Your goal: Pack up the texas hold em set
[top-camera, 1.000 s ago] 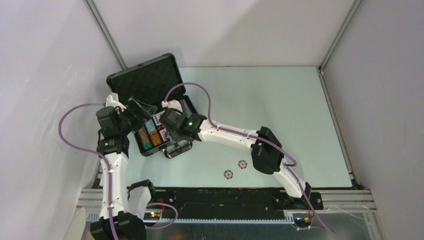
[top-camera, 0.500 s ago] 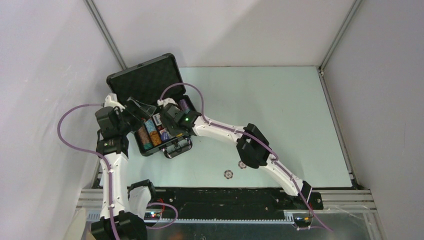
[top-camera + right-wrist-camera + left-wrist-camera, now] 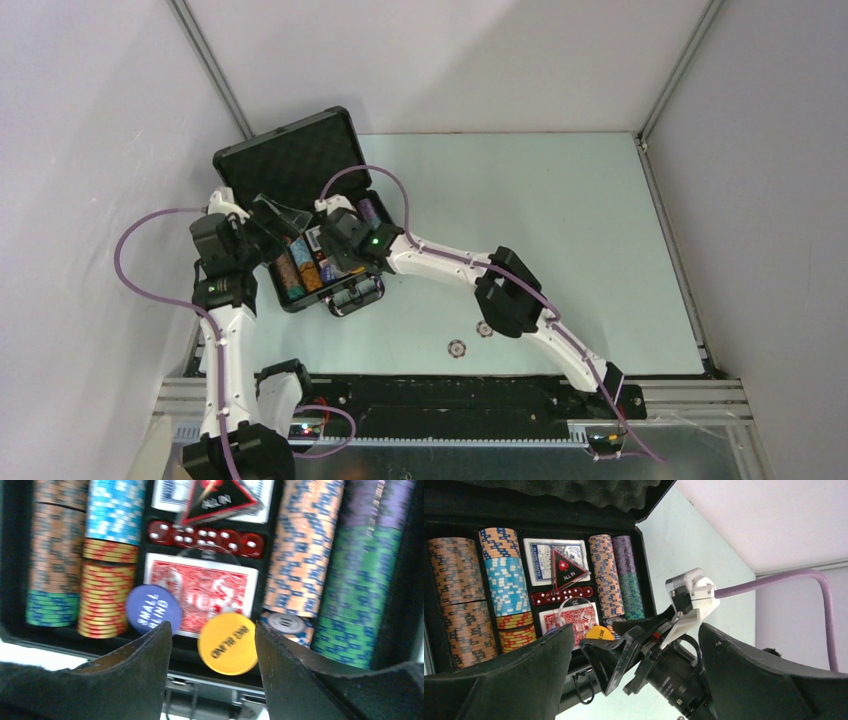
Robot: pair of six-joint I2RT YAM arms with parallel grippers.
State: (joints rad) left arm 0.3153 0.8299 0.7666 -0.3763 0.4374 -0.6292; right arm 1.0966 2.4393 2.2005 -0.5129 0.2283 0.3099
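The black briefcase (image 3: pixel 290 160) stands open at the back left, foam lid up. Its tray (image 3: pixel 646 570) holds rows of striped poker chips (image 3: pixel 302 555), a blue deck (image 3: pixel 540 560), a red deck (image 3: pixel 200 592), red dice (image 3: pixel 205 536), a black triangular "ALL IN" marker (image 3: pixel 567 572) and a clear disc (image 3: pixel 210 557). A blue "SMALL BLIND" disc (image 3: pixel 152 609) and a yellow "BIG BLIND" disc (image 3: pixel 227 642) lie at the tray's near edge. My right gripper (image 3: pixel 212 655) is open just above the yellow disc, not touching it. My left gripper (image 3: pixel 636 680) is open beside the case, facing the right gripper (image 3: pixel 624 650).
Two loose striped chips (image 3: pixel 457 348) (image 3: pixel 484 328) lie on the table near the front rail, partly under my right forearm. Walls close in on the left and back. The case latch (image 3: pixel 190 700) faces the arms.
My right arm has swung left and reached further over the case tray. The left arm has barely moved. The chips on the table stay put.
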